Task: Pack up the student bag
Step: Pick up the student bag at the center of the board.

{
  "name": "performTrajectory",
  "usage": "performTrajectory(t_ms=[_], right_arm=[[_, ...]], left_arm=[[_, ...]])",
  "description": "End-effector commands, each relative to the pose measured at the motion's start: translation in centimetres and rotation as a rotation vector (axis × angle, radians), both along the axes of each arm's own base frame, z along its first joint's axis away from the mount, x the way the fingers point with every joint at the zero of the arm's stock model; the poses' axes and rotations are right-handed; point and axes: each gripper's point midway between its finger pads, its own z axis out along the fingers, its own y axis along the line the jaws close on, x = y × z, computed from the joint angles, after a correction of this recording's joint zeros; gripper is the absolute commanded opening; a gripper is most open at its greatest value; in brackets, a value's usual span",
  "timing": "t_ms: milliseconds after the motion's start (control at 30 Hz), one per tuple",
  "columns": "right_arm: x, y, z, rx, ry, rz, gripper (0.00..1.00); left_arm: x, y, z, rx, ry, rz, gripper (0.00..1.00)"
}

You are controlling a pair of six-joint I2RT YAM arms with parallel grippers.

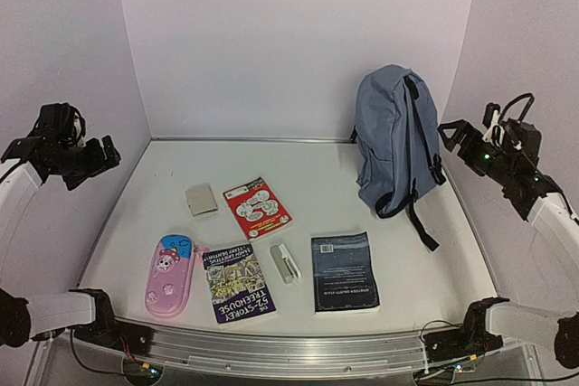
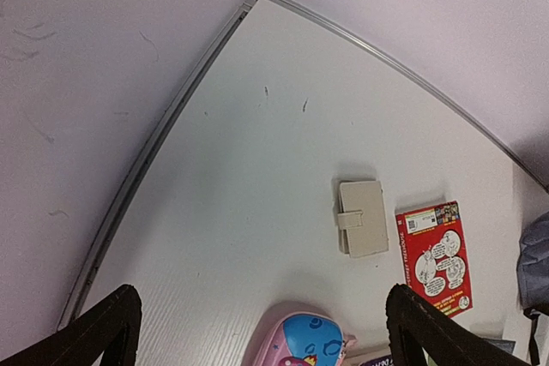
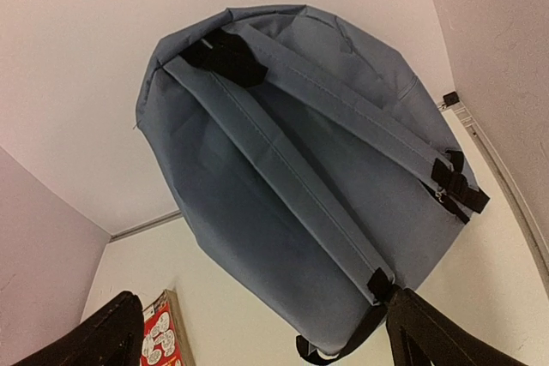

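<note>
The student bag (image 1: 395, 137) is a slate-blue backpack standing upright at the back right, closed, with its black-ended shoulder straps facing the front right. It fills the right wrist view (image 3: 283, 195). My right gripper (image 1: 459, 140) is open and empty, raised just right of the bag; its jaws (image 3: 264, 296) stand wide apart. My left gripper (image 1: 98, 156) is open and empty, raised at the far left; in the left wrist view (image 2: 262, 293) it hangs above bare table, apart from all items.
On the table lie a beige wallet (image 1: 201, 199), a red comic book (image 1: 257, 208), a pink-and-blue pencil case (image 1: 170, 275), a Treehouse book (image 1: 238, 281), a small white object (image 1: 286, 262) and a dark blue book (image 1: 344, 270). Walls enclose three sides.
</note>
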Motion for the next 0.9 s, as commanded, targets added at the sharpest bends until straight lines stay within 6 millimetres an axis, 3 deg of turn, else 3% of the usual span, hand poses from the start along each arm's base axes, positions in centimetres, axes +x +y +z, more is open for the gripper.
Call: performTrajectory(t_ms=[0,100,267,400,567,667,867], right_arm=[[0.2,1.5,3.7,-0.013,-0.059,0.094,0.98],[1.4,1.8,3.9,-0.055,-0.029,0.077,0.98],[4.4,4.5,2.8,-0.234,0.101,-0.046,0.93],[6.2,6.7,3.4,-0.320,0.133,-0.103,0.93],[8.8,7.2,4.3,-0.326,0.124,-0.174,0.89],[10.1,6.6,4.1,-0.345,0.133,-0.246,0.75],[12.4,8.2,2.8,-0.346,0.160,-0.211,0.75]], left_arm=[[2.3,0.9,5.7,0.080,-0.186,0.005,1.00],[4.5,0.3,6.9,0.061,-0.221,-0.027,1.00],[7.4,-2.0,4.7,-0.014,-0.237,-0.149,1.00],[7.2,-2.7,2.7,-0.002,-0.207,-0.203,1.00],[7.1,-3.9,1.8,-0.070,-0.205,-0.247,1.00],[7.3,-4.8,1.5,-0.110,-0.195,-0.285,1.00],[7.2,-5.7,1.3,-0.148,-0.192,-0.324,1.00]])
